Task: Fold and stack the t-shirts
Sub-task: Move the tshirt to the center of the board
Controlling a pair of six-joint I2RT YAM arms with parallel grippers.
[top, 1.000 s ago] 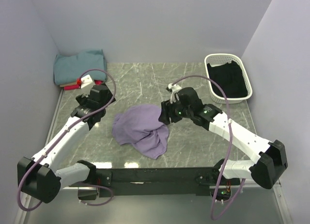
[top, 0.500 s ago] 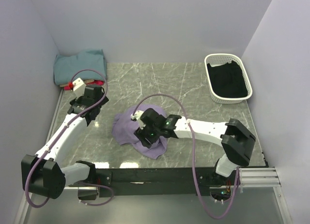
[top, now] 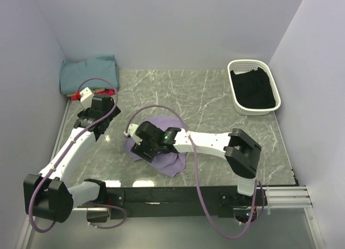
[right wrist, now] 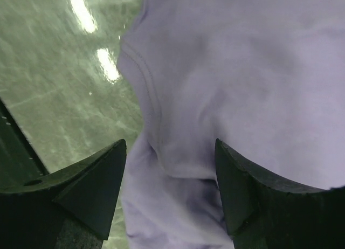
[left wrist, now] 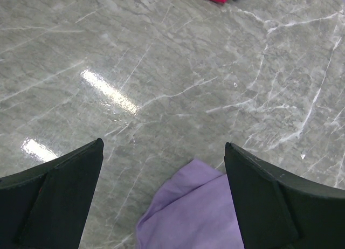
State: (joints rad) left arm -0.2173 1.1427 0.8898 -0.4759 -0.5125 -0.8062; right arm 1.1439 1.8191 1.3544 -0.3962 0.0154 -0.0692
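1. Because the overhead camera alone takes in the whole marble tabletop (top: 215,98), only it shows the oval white lattice basket (top: 256,112) at the far right, with dark cloth (top: 250,87) inside. It also shows the folded teal t-shirt (top: 89,74) in the far left corner, a red t-shirt (top: 75,97) peeping from under its near edge. The lavender t-shirt (top: 173,160) lies crumpled near the middle, towards the near edge. The right gripper (top: 141,150) reaches across over that shirt's left part. The left gripper (top: 98,125) hangs left of the shirt, apart from it. Neither jaw gap can be read from up here.

2. Left wrist: this view settles the left tool, whose matt black wedge-shaped fingers (left wrist: 51,195) stand spread wide. Between them lies glossy grey-green stone, white-veined and streaked with glare, and one soft lavender corner at the bottom edge. Slivers of red and teal cloth show at the top.

3. Right wrist: the right tool's dark fingers (right wrist: 91,189) are likewise parted, pinching nothing. Smooth lavender knit fills most of the frame, and a stitched hem (right wrist: 146,92) curves along its left border. Whether the tips touch the cloth I cannot tell.
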